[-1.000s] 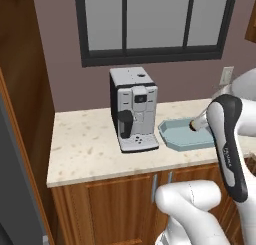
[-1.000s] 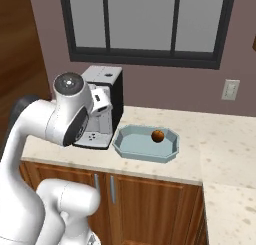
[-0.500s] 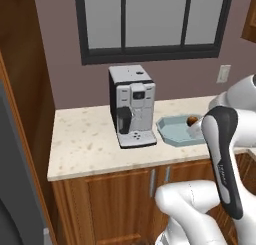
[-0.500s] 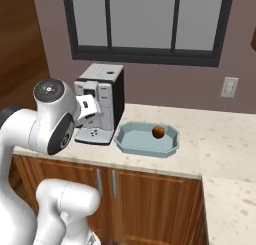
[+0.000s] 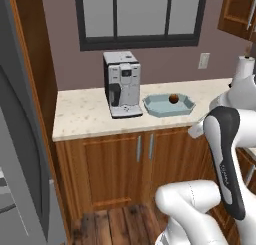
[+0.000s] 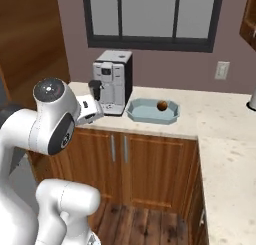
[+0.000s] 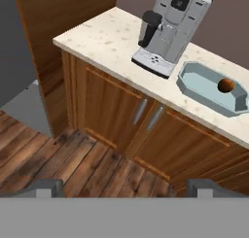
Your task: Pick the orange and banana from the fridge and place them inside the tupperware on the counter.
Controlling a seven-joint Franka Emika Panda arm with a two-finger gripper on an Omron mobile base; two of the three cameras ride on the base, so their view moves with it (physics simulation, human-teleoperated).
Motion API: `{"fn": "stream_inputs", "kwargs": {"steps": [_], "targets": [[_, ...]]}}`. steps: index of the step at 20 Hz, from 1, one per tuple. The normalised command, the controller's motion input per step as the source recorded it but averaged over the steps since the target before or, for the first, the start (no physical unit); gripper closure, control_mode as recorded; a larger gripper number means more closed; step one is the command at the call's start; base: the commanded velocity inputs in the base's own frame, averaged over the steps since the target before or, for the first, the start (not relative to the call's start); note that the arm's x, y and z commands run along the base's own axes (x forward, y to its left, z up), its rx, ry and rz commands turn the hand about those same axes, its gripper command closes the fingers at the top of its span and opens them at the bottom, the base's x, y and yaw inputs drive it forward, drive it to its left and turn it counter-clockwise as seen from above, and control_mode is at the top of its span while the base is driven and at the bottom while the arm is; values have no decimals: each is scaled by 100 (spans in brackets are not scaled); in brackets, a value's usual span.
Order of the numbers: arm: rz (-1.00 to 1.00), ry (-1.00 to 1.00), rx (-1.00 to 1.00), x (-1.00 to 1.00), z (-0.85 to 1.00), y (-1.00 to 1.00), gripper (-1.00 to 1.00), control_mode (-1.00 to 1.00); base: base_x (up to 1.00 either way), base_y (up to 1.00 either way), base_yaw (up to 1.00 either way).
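The orange (image 5: 173, 98) lies inside the pale blue-grey tupperware (image 5: 169, 105) on the beige counter (image 5: 85, 114), just right of the coffee machine. The right base view shows the same orange (image 6: 162, 105) in the tupperware (image 6: 150, 112). In the hand view my gripper (image 7: 125, 187) is open and holds nothing. It hangs over the wooden floor in front of the cabinets, well short of the counter (image 7: 107, 42), the tupperware (image 7: 206, 91) and the orange (image 7: 225, 85). The grey fridge (image 5: 17, 164) fills the left edge. The banana is out of view.
A white-and-black coffee machine (image 5: 122, 84) stands on the counter left of the tray. Brown cabinet doors with slim handles (image 5: 145, 146) sit below. A tall wood panel (image 5: 32, 49) separates counter and fridge. A white roll (image 5: 245, 68) stands at the counter's right end.
The whole picture has shifted: the base has backed away from the counter and the views went with it. The arm has swung left and lower. The orange stays in the tray.
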Motion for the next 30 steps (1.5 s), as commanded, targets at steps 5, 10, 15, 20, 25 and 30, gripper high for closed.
{"fn": "stream_inputs", "kwargs": {"steps": [5, 10, 15, 20, 25, 30], "targets": [[0, 0, 0, 0, 0, 0, -100, 100, -100, 12, 0], [0, 0, 0, 0, 0, 0, -100, 100, -88, 52, 0], [0, 0, 0, 0, 0, 0, -100, 100, -31, 95, 0], [0, 0, 0, 0, 0, 0, -100, 100, -15, 100, 0], [0, 0, 0, 0, 0, 0, -100, 100, -9, 100, 0], [0, 0, 0, 0, 0, 0, -100, 100, 0, 100, 0]]}}
